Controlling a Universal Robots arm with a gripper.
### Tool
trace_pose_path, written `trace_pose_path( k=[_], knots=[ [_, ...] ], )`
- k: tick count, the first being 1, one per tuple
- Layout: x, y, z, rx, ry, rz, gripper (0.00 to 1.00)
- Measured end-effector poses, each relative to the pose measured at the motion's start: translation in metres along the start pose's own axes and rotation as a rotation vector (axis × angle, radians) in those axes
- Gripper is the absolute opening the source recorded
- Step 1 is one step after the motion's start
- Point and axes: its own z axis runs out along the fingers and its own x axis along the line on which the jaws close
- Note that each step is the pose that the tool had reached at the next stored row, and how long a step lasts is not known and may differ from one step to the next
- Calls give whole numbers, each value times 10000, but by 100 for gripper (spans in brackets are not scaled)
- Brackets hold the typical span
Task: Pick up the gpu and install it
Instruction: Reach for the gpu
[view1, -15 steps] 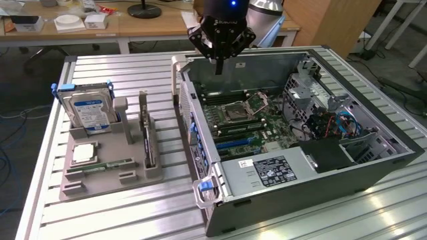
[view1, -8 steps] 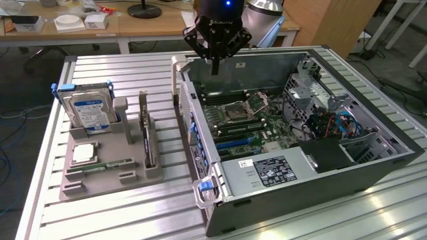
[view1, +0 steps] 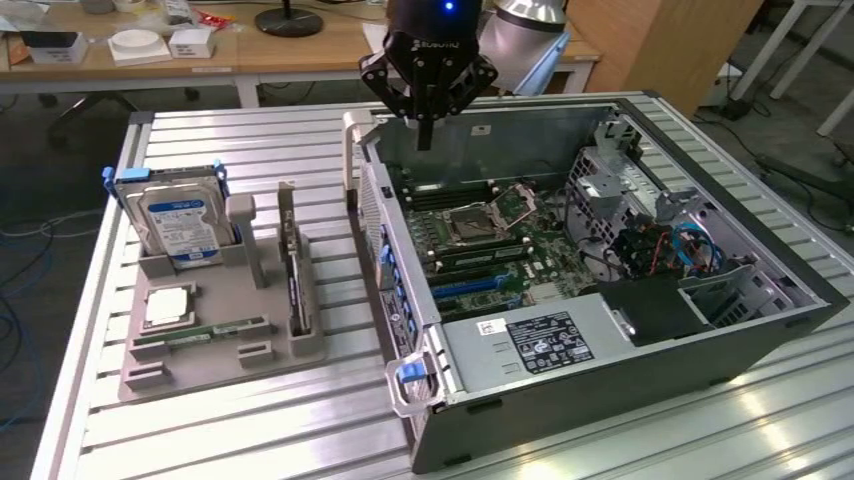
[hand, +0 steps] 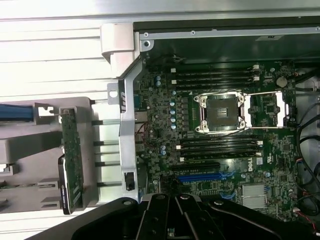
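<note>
Slatted table (view1: 200, 425), gpu (view1: 295, 285) upright in holder (view1: 247, 335) — fingers (view1: 424, 128) pinched, above case (view1: 641, 385)

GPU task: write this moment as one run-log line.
gripper: shut, empty, over open case | gpu: upright in grey holder, untouched

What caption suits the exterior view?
Shut gripper hangs above the open computer case; gpu stands upright in gray holder.

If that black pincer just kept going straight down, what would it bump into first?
Probably the motherboard inside the open computer case, near the blue slot; depth is hard to judge. The pincer points down, shut and empty.
</note>
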Motion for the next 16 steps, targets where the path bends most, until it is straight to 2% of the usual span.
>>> trace_pose_path(
  k=[16],
  knots=[
    [155,-12,-4,0,0,0,10]
  ],
)
